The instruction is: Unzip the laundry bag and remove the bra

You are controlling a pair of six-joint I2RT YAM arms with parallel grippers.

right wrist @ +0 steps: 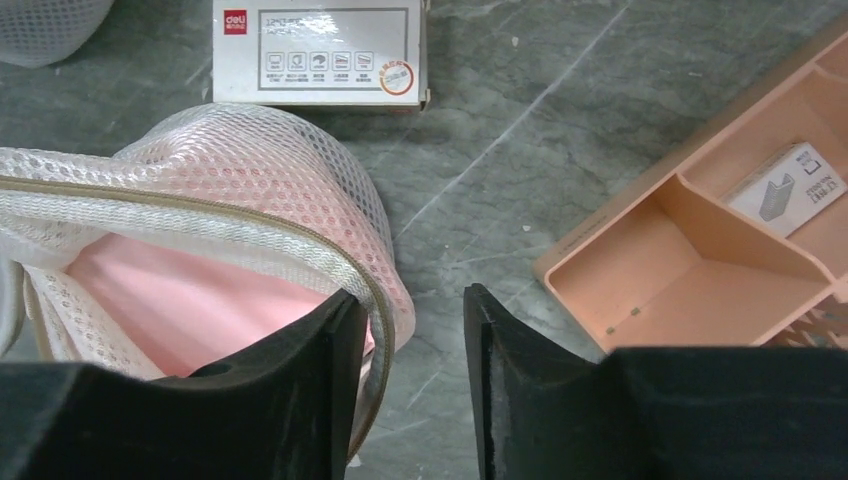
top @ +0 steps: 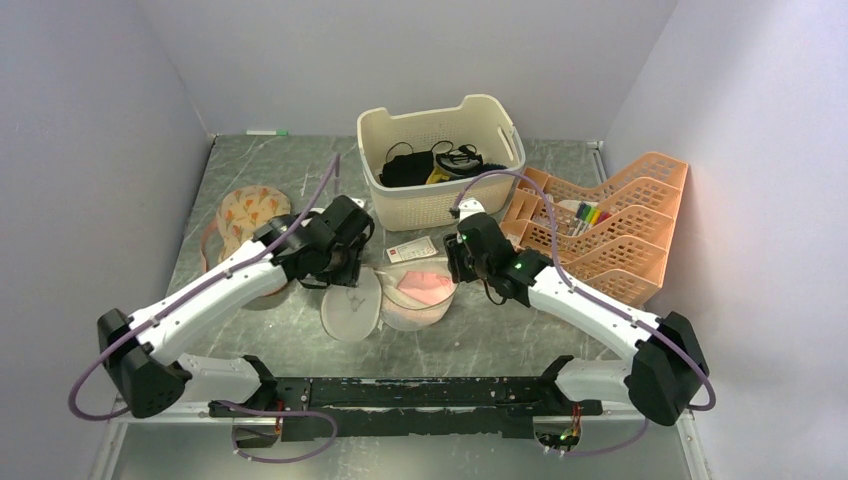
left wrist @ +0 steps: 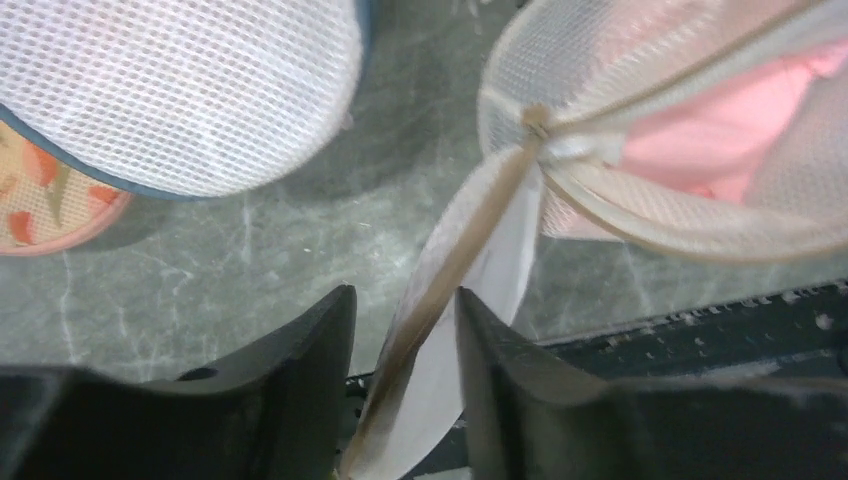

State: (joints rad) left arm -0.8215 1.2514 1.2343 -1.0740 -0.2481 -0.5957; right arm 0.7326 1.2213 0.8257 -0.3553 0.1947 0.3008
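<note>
Two grippers we recorded with jaws parted: the left gripper [left wrist: 406, 300] astride the unzipped flap [left wrist: 490, 260] of the laundry bag [right wrist: 250, 170], the right gripper [right wrist: 410, 295] astride its mesh rim. The bag lay on the tabletop [top: 480, 340], pink bra [right wrist: 180, 300] inside.

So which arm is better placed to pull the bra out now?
Right, probably: the right gripper sits open at the laundry bag rim beside the pink bra; the left gripper straddles the lid flap.

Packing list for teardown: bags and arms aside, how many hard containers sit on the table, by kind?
Cream basket: 1
Orange tiered organiser: 1
Small white carton: 1
Total: 3
</note>
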